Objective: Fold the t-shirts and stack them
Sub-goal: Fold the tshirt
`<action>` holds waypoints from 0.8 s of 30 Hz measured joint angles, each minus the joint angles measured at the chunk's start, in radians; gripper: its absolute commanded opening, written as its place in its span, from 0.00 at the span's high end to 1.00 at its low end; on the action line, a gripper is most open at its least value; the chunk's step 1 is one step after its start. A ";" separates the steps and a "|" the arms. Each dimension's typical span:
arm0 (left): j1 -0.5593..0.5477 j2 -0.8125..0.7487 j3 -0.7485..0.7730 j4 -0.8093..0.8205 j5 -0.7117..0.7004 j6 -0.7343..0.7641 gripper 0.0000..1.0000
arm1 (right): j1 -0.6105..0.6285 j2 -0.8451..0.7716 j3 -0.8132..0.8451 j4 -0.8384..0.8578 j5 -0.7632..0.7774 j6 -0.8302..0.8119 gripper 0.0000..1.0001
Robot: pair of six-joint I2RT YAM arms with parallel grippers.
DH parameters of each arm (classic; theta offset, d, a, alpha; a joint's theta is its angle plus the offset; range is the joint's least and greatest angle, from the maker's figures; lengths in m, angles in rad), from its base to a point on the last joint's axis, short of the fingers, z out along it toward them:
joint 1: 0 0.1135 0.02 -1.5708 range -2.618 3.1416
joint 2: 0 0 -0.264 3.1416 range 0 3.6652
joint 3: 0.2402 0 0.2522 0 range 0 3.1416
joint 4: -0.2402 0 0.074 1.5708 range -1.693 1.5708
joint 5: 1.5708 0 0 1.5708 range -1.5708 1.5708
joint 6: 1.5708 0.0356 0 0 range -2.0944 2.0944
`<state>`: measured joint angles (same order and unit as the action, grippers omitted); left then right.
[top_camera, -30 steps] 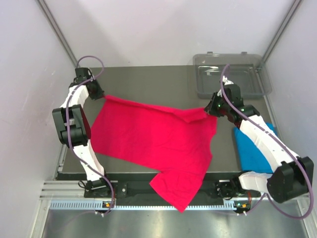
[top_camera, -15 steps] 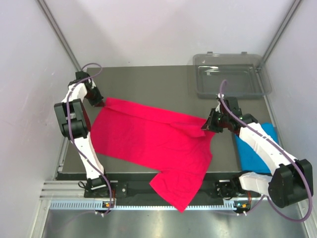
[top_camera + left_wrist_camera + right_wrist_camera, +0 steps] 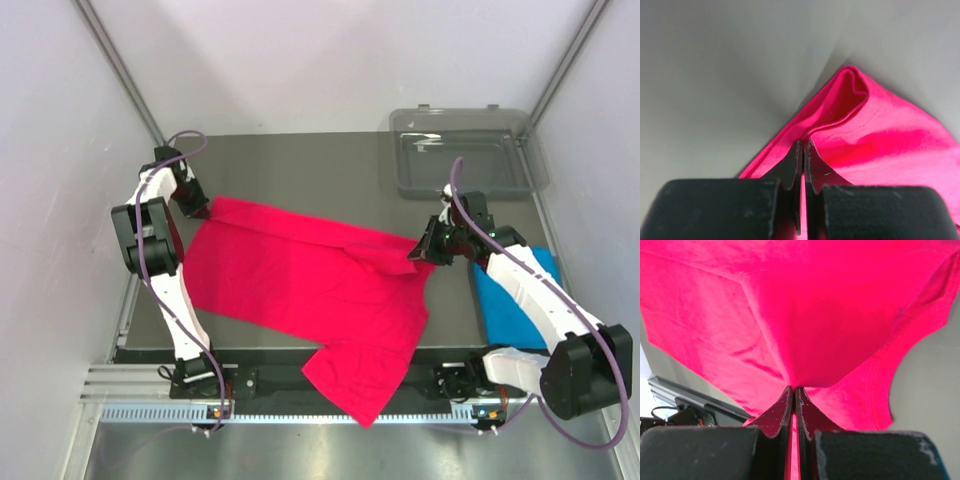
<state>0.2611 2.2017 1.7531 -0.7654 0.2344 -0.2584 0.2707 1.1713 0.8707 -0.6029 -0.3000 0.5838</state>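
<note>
Since the earlier frames, the right fingers (image 3: 421, 251) have been drawn toward the near side of the table (image 3: 300, 165), and the corner of the crimson-pink shirt (image 3: 300, 280) held by them has been carried along. The left fingers (image 3: 204, 208) have been shifted only slightly. In the wrist views both pairs are seen clenched on pink cloth: the left on the far left corner, the right on a raised fold at the right edge. The shirt is spread over the table, with one part hung over the near edge. The sky blue shirt (image 3: 505, 300) is laid at the right, partly hidden under the right arm (image 3: 530, 285).
</note>
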 measured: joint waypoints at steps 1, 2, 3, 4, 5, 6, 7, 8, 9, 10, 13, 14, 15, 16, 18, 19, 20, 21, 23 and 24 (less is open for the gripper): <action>0.000 0.000 0.001 -0.001 -0.004 0.000 1.00 | -0.001 0.000 0.007 -0.005 -0.002 -0.002 1.00; 0.000 0.000 0.001 -0.003 -0.008 0.000 1.00 | -0.001 0.000 0.014 -0.010 -0.005 -0.004 1.00; 0.000 0.000 0.001 -0.005 -0.012 0.000 1.00 | -0.002 -0.001 0.017 -0.011 -0.008 -0.006 1.00; 0.000 0.000 0.001 -0.005 -0.015 0.000 1.00 | -0.003 -0.004 0.019 -0.015 -0.011 -0.007 1.00; 0.000 0.000 0.001 -0.006 -0.016 0.000 1.00 | -0.006 -0.007 0.019 -0.018 -0.013 -0.007 1.00; 0.000 0.000 0.001 -0.006 -0.016 0.000 1.00 | -0.007 -0.009 0.019 -0.021 -0.017 -0.007 1.00; 0.000 0.000 0.001 -0.006 -0.018 0.000 1.00 | -0.008 -0.011 0.019 -0.026 -0.020 -0.008 1.00; 0.000 0.000 0.001 -0.006 -0.021 0.000 1.00 | -0.008 -0.012 0.019 -0.031 -0.024 -0.008 1.00; 0.000 0.000 0.001 -0.006 -0.026 -0.001 1.00 | -0.008 -0.013 0.019 -0.035 -0.029 -0.008 1.00; 0.000 0.000 0.001 -0.006 -0.031 -0.001 1.00 | -0.008 -0.015 0.019 -0.040 -0.032 -0.011 1.00; 0.000 0.000 0.001 -0.006 -0.044 -0.003 1.00 | -0.010 -0.023 0.019 -0.053 -0.039 -0.023 1.00; 0.000 0.000 0.001 -0.006 -0.047 -0.005 1.00 | -0.011 -0.024 0.019 -0.055 -0.042 -0.026 1.00; 0.000 0.000 0.001 -0.005 -0.049 -0.006 1.00 | -0.011 -0.024 0.020 -0.056 -0.046 -0.030 1.00; 0.000 0.000 0.001 -0.005 -0.050 -0.009 1.00 | -0.011 -0.023 0.020 -0.058 -0.052 -0.035 1.00; 0.000 0.000 0.001 -0.005 -0.056 -0.013 1.00 | -0.012 -0.021 0.021 -0.066 -0.065 -0.043 1.00; 0.000 0.000 0.001 -0.005 -0.061 -0.018 1.00 | -0.012 -0.021 0.021 -0.069 -0.069 -0.048 1.00; 0.000 -0.001 0.000 -0.003 -0.068 -0.021 1.00 | -0.012 -0.021 0.021 -0.073 -0.069 -0.051 1.00; 0.000 -0.001 0.000 0.000 -0.072 -0.023 1.00 | -0.012 -0.021 0.021 -0.077 -0.069 -0.057 1.00; 0.000 -0.002 -0.001 0.002 -0.079 -0.027 1.00 | -0.012 -0.016 0.021 -0.079 -0.069 -0.066 1.00; 0.000 -0.002 -0.001 0.002 -0.079 -0.028 1.00 | -0.012 -0.009 0.021 -0.079 -0.071 -0.070 1.00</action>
<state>0.2607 2.2002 1.7519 -0.7631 0.1551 -0.2863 0.2584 1.1622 0.8921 -0.6819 -0.3706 0.5140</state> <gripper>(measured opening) 0.018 0.009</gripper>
